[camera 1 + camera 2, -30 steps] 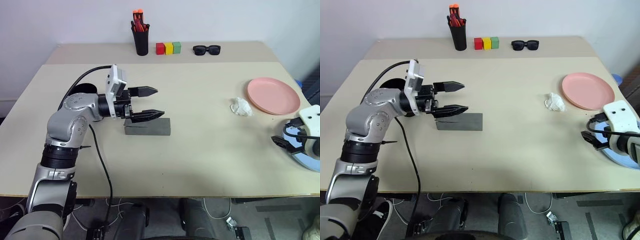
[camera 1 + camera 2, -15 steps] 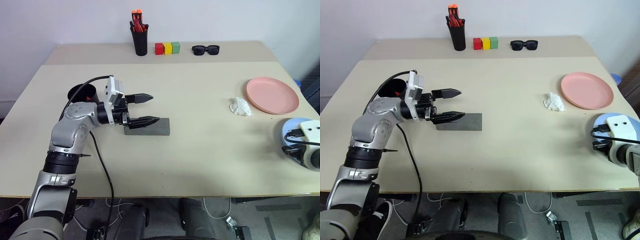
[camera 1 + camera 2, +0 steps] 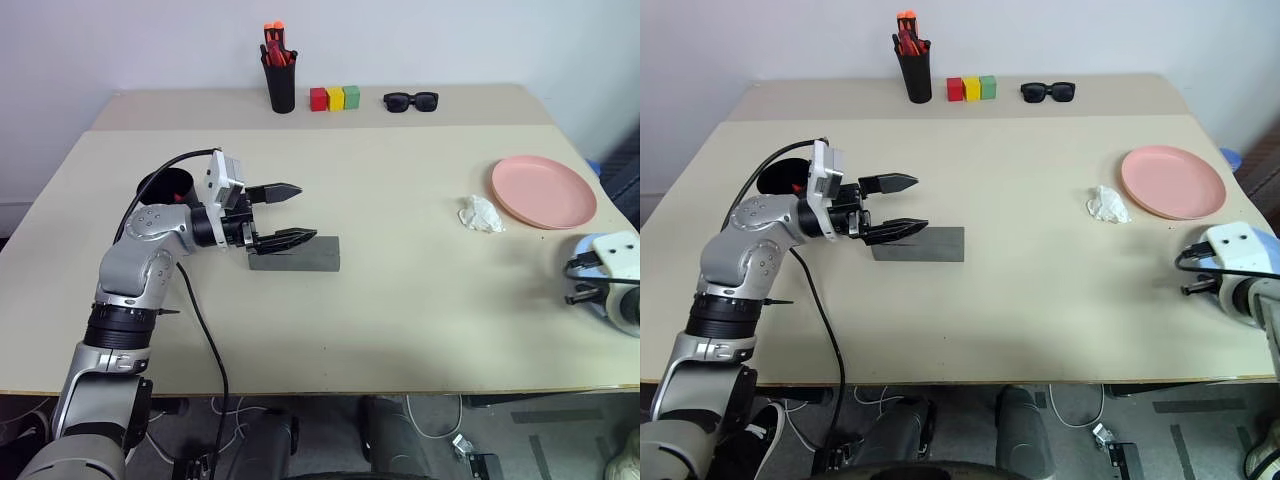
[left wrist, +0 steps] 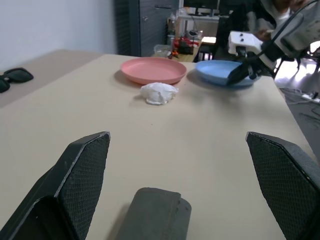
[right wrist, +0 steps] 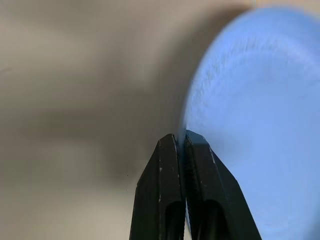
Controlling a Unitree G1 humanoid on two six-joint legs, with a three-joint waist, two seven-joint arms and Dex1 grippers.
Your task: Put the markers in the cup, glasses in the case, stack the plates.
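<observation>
The blue plate (image 4: pixel 223 71) is pinched at its left rim by the right pincer (image 5: pixel 181 141), beside the pink plate (image 3: pixel 543 191); the left pincer (image 3: pixel 292 213) is held spread over the closed case (image 3: pixel 295 254).

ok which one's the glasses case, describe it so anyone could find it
On the beige table, look left of centre, just beneath the open left tool. The case is the flat dark grey rectangular box lying shut, the only grey block there.
</observation>
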